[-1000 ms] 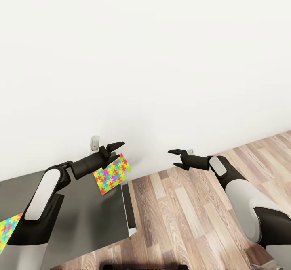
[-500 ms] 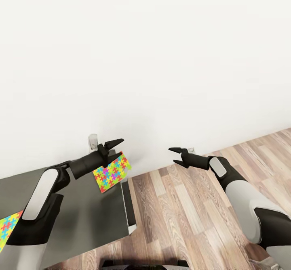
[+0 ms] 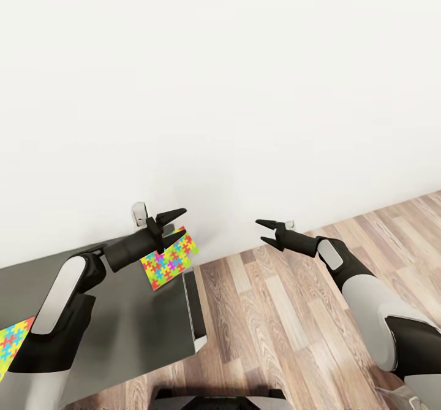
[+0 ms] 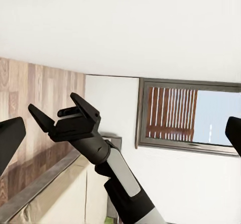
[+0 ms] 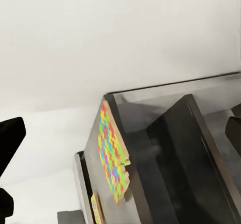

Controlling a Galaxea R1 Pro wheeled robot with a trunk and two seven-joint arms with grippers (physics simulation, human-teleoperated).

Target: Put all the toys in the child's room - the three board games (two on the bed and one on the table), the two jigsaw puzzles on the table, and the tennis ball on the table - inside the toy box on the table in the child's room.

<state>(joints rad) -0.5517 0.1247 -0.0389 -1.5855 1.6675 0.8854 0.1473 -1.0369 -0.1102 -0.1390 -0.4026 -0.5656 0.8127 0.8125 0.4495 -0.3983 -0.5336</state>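
Observation:
A bright multi-coloured jigsaw puzzle (image 3: 171, 259) lies at the far right corner of the grey table (image 3: 128, 324). It is seen again from the right wrist (image 5: 113, 158). A second jigsaw puzzle (image 3: 13, 345) shows at the table's left edge, partly cut off. My left gripper (image 3: 172, 222) hangs open just above the first puzzle's far edge, holding nothing. My right gripper (image 3: 267, 231) is open and empty, out over the wooden floor to the right of the table. The left wrist view looks across at its spread fingers (image 4: 80, 106).
A white wall rises close behind the table. Wooden floor (image 3: 294, 336) stretches to the right. A window with blinds (image 4: 188, 114) appears in the left wrist view.
The whole picture has shifted slightly, so the camera has moved. Both grippers stay open, and the right one sits a little higher than before.

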